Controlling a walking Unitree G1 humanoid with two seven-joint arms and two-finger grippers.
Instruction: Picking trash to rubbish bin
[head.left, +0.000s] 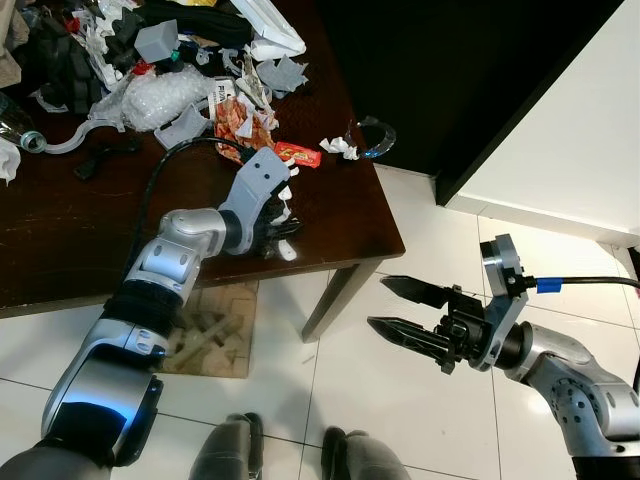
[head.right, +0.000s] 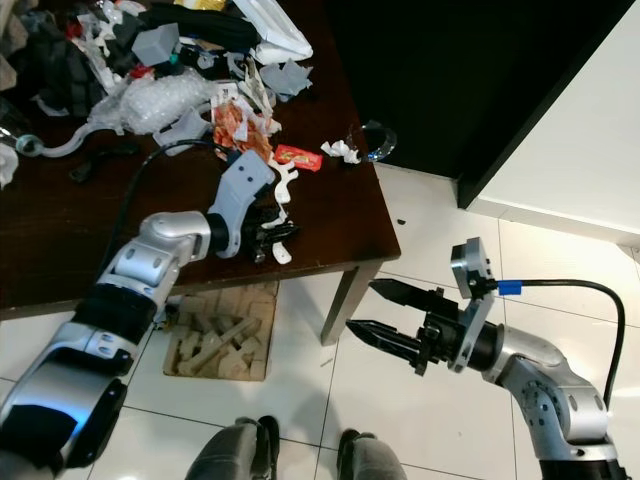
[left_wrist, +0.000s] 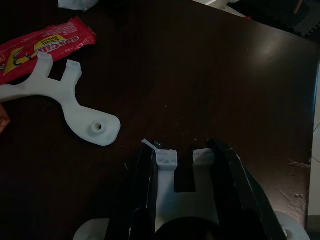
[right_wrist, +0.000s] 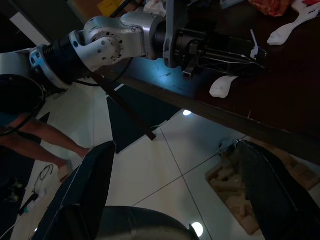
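Note:
My left gripper rests low over the dark wooden table near its front right corner. It is shut on a white plastic piece, which sits between the two black fingers. Just beyond it lie a forked white plastic part and a red chilli sauce packet. My right gripper hangs open above the white floor tiles, to the right of the table leg, with nothing between its fingers.
A heap of trash covers the back of the table: bubble wrap, grey plastic bits, wrappers. A crumpled paper and a clear plastic ring lie near the right edge. Wooden blocks on a mat sit under the table. A person's legs stand nearby.

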